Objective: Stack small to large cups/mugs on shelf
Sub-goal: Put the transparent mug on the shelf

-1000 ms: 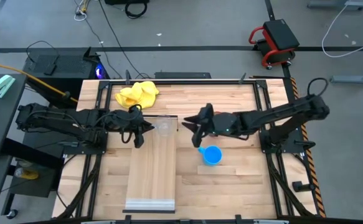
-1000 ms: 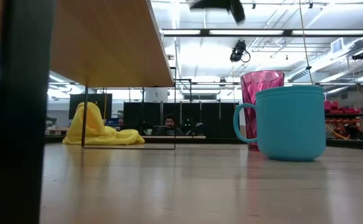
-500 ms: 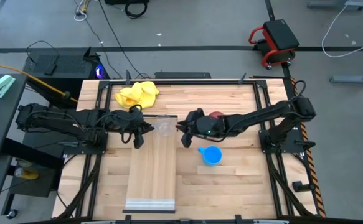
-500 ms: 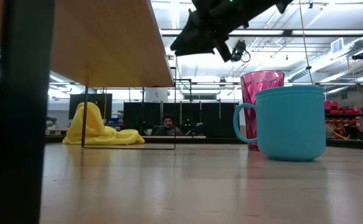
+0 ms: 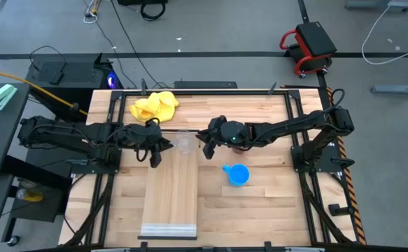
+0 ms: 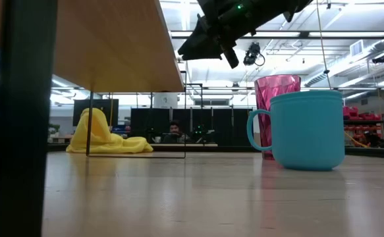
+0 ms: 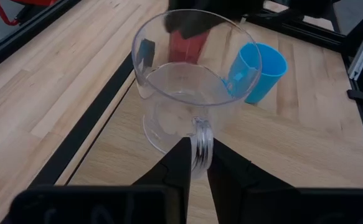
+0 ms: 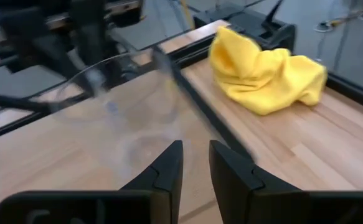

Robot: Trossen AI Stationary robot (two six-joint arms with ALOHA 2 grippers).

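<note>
Clear cup (image 5: 184, 143) sits upright at the far end of the shelf (image 5: 170, 203), centre of the high view, well above the plank's midline. Left gripper (image 5: 158, 146) is clamped on its handle: left wrist view shows both fingers pinching the clear handle (image 7: 201, 142) at the bottom centre of frame, cup mouth up. Right gripper (image 5: 204, 145) hangs just right of the same cup, fingertips pointing left at it, so the cup lies between the two grippers, left one touching, right one near but apart as far as I can judge. Right fingers look slightly parted with nothing between them; right wrist view shows the blurred clear cup (image 8: 122, 106) dead ahead and the yellow cloth (image 8: 265, 73) beyond, upper right of frame. Shelf's long axis runs top to bottom in the high view. Blue mug (image 5: 238, 175) stands on the tabletop right of the shelf, lower centre; red cup (image 6: 275, 112) is hidden under the right arm from above, but the low view shows it upright right behind the blue mug (image 6: 303, 128), right of frame. Low view hides the clear cup entirely. Nothing is nested yet.
</note>
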